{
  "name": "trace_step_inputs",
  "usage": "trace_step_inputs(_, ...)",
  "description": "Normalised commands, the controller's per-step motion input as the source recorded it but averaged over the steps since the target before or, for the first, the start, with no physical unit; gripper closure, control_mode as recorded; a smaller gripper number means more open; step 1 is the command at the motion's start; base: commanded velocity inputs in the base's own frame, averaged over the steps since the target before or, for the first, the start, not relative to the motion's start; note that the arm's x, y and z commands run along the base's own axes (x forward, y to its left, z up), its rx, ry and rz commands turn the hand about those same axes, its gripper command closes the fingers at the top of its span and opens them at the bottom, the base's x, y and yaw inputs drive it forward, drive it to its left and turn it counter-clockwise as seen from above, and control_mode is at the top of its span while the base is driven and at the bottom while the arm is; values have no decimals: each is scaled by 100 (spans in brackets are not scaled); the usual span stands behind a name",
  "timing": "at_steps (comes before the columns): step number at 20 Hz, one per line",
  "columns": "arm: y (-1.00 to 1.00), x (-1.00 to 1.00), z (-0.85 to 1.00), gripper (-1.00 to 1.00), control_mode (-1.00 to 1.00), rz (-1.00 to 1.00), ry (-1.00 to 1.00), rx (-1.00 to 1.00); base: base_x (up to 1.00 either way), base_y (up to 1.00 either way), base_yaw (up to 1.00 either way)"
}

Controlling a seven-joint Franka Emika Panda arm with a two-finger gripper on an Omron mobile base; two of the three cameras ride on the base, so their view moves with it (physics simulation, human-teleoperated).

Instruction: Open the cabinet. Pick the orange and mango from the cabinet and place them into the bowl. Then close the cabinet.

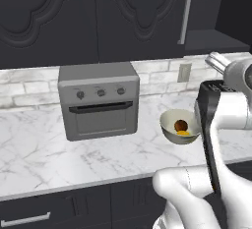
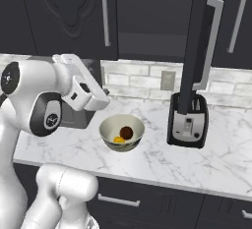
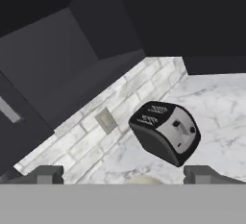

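On the white marble desk (image 2: 206, 159) the cream bowl (image 2: 109, 138) already holds dark orange (image 2: 126, 132) and yellow mango (image 2: 118, 139), so I'd swing my wide-open, empty claw (image 3: 124, 174) right to push the black cabinet's open door (image 2: 197, 41) shut.

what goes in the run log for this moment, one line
stage: fruit placed | orange and mango: in bowl | cabinet: one door open | gripper: open, holding nothing | next: close cabinet
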Motion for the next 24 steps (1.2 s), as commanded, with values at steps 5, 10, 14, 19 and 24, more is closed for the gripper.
trace_step_inputs(5,-89,-100,-8,-100,-100,0,2,3,0,0,0)
trace_step_inputs(10,-71,-100,20,-100,-100,0,13,0,0,0,0)
trace_step_inputs(14,-64,-85,45,-100,-100,0,27,4,0,0,0)
trace_step_inputs(19,-43,-60,33,-100,-100,0,32,6,0,0,0)
trace_step_inputs(24,1,0,-8,-100,-100,4,-4,-6,0,0,0)
